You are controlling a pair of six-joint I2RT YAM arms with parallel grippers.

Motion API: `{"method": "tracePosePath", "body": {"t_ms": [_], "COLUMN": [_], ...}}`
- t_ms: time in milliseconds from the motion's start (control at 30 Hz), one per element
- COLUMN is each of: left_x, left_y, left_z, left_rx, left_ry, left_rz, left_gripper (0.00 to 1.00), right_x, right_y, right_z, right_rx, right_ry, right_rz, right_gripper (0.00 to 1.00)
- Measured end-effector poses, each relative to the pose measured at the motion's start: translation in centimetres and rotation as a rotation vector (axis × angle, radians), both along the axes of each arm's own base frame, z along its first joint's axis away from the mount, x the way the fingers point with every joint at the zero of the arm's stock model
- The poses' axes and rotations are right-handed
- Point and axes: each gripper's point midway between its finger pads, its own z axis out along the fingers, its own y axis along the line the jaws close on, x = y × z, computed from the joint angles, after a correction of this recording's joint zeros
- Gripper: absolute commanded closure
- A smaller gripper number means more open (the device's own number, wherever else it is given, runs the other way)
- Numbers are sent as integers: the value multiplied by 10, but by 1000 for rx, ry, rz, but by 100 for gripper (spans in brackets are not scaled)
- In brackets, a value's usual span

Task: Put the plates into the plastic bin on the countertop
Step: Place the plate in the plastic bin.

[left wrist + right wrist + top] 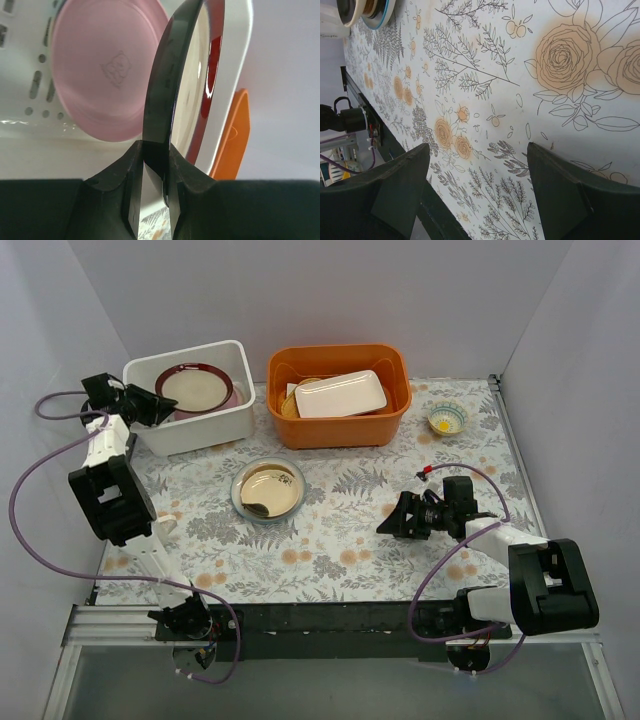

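**Item 1, left tool** (158, 406): clenched on the rim of the dark-rimmed plate (195, 387), at the near-left wall of the plastic bin (205, 428). The left wrist view shows the fingers (131, 192) pinching only a short stretch of the edge.

**Item 2, dark-rimmed plate:** cream centre, glossy red-brown border. It is tilted, inside the bin's outline and above the pink plate (100, 75). Whether the two touch cannot be told.

**Item 3, stacked plates** (268, 489): cream on pale blue, mid-tabletop, not yet binned.

**Item 4, right tool** (400, 515): released, jaws wide, nothing between them. It sits low over the tabletop (340, 540) on the right, well apart from everything.

**Hazards (judged):**
- An edge-only pinch on a glazed rim may let the plate pivot or slide out.
- Letting go while the plate is tilted could drop it hard onto the pink plate, with chipping or a bounce.
- The tool sits just beside the bin wall, so a push there could shove the light bin.

**Edges and room:**
- The bin's right wall stands near the orange tub (338, 425), which holds a white dish (340, 395), with a narrow gap between.
- The enclosure walls crowd the bin on its far and left sides.
- The clear exit for the left tool is upward and toward the near side.
- The central tabletop gives wide approach to the stacked plates.
- The small bowl (447, 420) sits far right, out of the way.
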Motion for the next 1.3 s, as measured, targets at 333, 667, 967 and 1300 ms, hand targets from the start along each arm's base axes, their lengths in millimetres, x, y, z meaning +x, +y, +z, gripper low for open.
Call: {"method": "tracePosePath", "body": {"t_ms": [333, 667, 967, 1300], "left_x": [8, 10, 10, 9], "left_y": [17, 27, 30, 29], "left_z": [-21, -29, -36, -37], "left_rx": [25, 64, 77, 93], "left_ry": [69, 115, 137, 139], "left_rz": [44, 75, 73, 59], "left_gripper": [100, 96, 88, 65], "right_x": [1, 1, 1, 2], "right_y": [0, 1, 2, 2], "right_z": [0, 0, 0, -1], "right_rx": [1, 14, 18, 20], "right_ry": [-4, 1, 0, -1], "right_rz": [0, 9, 11, 13], "right_gripper": [14, 14, 15, 15]}}
